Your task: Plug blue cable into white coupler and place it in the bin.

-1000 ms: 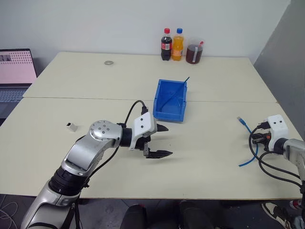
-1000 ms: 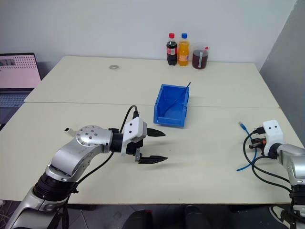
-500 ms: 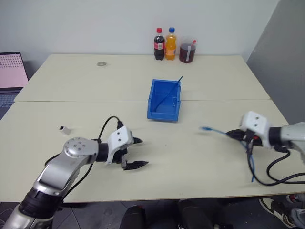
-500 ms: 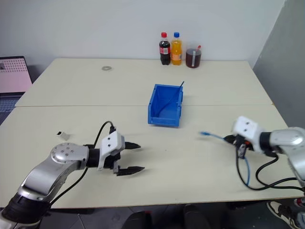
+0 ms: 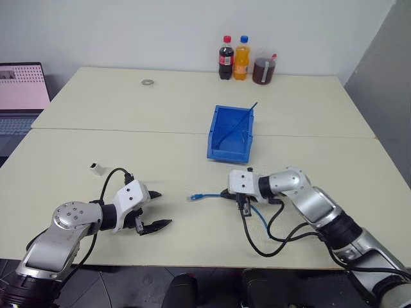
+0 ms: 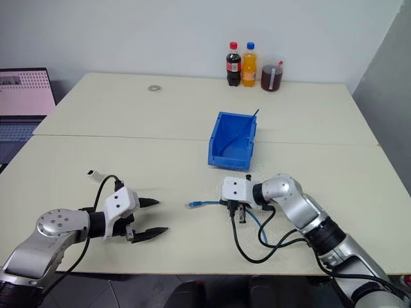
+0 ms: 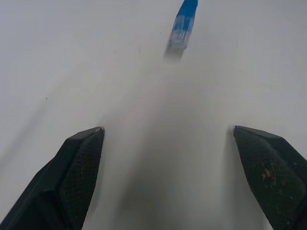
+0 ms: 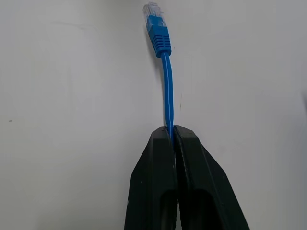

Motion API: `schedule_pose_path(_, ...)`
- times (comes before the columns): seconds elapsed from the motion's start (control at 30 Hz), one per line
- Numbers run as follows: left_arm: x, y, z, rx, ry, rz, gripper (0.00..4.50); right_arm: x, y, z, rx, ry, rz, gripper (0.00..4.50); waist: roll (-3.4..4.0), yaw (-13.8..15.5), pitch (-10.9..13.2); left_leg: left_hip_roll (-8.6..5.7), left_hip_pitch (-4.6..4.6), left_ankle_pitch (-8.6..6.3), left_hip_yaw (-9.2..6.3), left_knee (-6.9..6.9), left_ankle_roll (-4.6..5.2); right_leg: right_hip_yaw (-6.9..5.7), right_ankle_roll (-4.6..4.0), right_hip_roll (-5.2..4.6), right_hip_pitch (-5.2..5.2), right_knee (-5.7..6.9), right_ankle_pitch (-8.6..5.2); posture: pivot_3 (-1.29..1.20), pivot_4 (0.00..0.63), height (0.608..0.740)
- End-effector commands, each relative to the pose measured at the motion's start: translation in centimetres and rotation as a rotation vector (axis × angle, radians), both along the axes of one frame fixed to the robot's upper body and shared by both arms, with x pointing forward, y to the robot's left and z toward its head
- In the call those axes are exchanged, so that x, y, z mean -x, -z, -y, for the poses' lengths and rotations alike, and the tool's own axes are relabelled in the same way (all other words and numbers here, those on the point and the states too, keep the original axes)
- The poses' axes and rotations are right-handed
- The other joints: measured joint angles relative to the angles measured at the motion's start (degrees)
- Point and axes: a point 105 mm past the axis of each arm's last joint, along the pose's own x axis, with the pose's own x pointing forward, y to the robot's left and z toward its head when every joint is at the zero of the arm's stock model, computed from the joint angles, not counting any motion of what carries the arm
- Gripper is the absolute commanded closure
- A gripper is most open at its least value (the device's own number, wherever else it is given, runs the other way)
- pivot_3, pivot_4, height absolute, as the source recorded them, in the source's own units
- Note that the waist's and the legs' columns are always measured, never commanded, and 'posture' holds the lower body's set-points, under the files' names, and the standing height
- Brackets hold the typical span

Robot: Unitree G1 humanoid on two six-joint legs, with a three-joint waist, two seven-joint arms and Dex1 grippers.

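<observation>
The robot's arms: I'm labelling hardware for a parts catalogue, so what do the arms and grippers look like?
Both arms are silver-grey metal with rounded joints. Each ends in a white boxy housing carrying two black pointed fingers: left gripper, right gripper. Loose black cables loop from each wrist.

You face two pale cream tables point(image 5: 160, 102) pushed together, the seam running across between them. Behind them stands a plain white wall point(image 5: 128, 32); a grey wall point(image 5: 385, 58) rises at the right. An open laptop point(image 5: 22, 90) sits at far left. Light is even.
</observation>
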Motion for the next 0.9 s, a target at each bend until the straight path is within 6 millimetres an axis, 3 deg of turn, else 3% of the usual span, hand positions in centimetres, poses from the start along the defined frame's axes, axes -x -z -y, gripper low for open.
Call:
schedule_pose_path(0.03,-0.1,-0.9,0.3,-0.011,0.029,0.021,0.00,-0.5,-0.7,-0.2,0.008,-0.018,0.035,4.46,0.00,0.0,0.0,0.00,0.01,0.00,0.00,-0.01,0.00,-0.01,0.00,0.00,0.00,0.00,0.00,0.00,0.150,0.740)
schedule_pose_path(0.07,-0.1,-0.9,0.3,-0.011,0.030,0.019,0.00,-0.4,-0.8,-0.2,0.003,-0.016,0.023,4.46,0.00,-0.1,0.0,0.00,0.01,0.00,0.00,-0.01,0.00,-0.02,-0.01,0.01,0.00,0.01,-0.01,0.00,0.150,0.740)
schedule_pose_path(0.27,-0.2,-0.9,0.4,-0.018,0.035,0.011,0.00,0.0,-1.2,-0.2,-0.025,-0.017,-0.006,3.25,0.00,-0.2,0.0,0.00,0.04,0.00,-0.02,0.00,0.00,-0.03,-0.03,0.03,0.00,0.05,0.00,0.00,0.150,0.740)
schedule_pose_path(0.67,-2.1,-0.1,1.7,-0.015,0.073,0.014,0.00,2.8,-5.0,1.6,-0.128,-0.029,-0.111,0.15,-0.01,-0.1,0.0,-0.02,0.01,0.00,-0.09,0.04,0.00,-0.09,-0.03,0.05,0.02,0.09,0.01,0.00,0.150,0.740)
schedule_pose_path(0.9,-3.6,0.1,3.9,0.044,0.099,-0.033,0.00,3.4,-5.4,1.8,-0.180,0.043,-0.101,0.02,-0.03,-0.1,0.0,-0.08,0.01,0.00,-0.07,0.17,0.00,-0.27,-0.02,0.09,0.09,0.19,0.00,0.00,0.150,0.740)
